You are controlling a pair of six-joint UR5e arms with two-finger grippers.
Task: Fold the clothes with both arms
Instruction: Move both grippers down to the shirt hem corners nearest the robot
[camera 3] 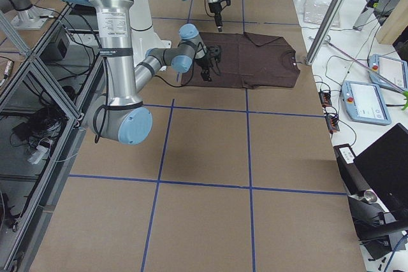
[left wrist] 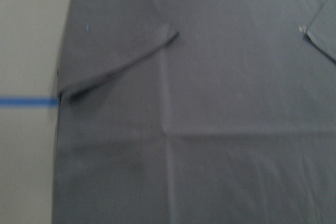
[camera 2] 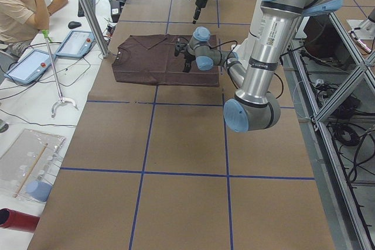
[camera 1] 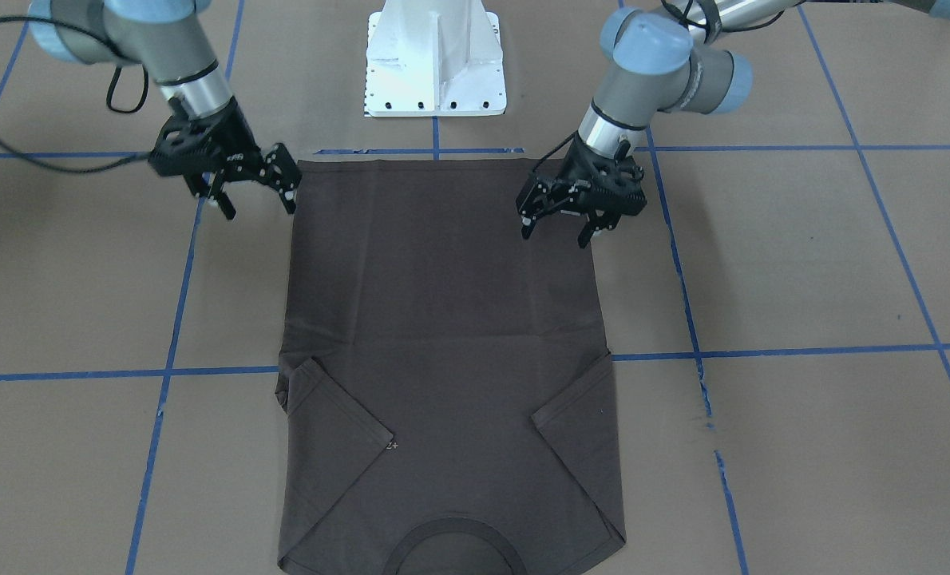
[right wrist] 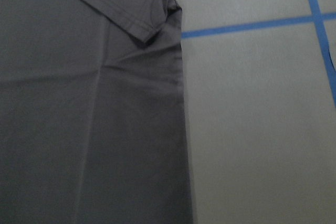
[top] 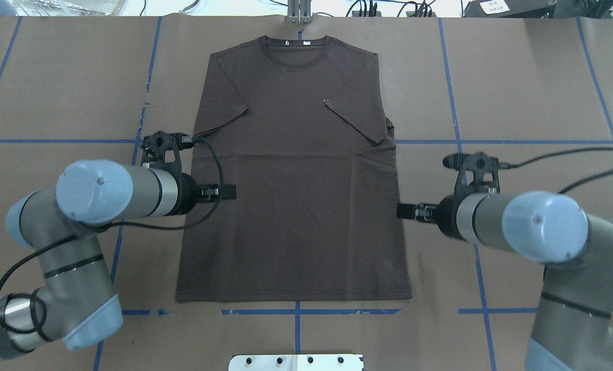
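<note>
The dark T-shirt (camera 1: 443, 319) lies flat in the middle of the tabletop (camera 1: 802, 263), chest side up. Its collar (camera 1: 451, 533) is at the side far from the robot and its hem (camera 1: 419, 162) is close to the robot's base. Both sleeves (camera 1: 331, 423) are already turned inward onto the chest, so the cloth makes a long rectangle. This is probably why the arms stand at the hem end: the next fold seems to be the one that brings the hem up toward the collar. The left gripper (camera 1: 555, 234) hovers over the shirt just inside its side edge, near the hem corner; its fingers are spread apart and it holds nothing. The right gripper (camera 1: 258, 209) hangs just outside the opposite side edge, also with fingers apart and empty. Both lean down toward the cloth at a slant, which suits a pinch on the edge. The wrist views show only fabric and tabletop from above, so neither gripper appears to touch the shirt yet. The two do not stand quite symmetric, and if they take hold at unequal places, the fold could come out crooked.
</note>
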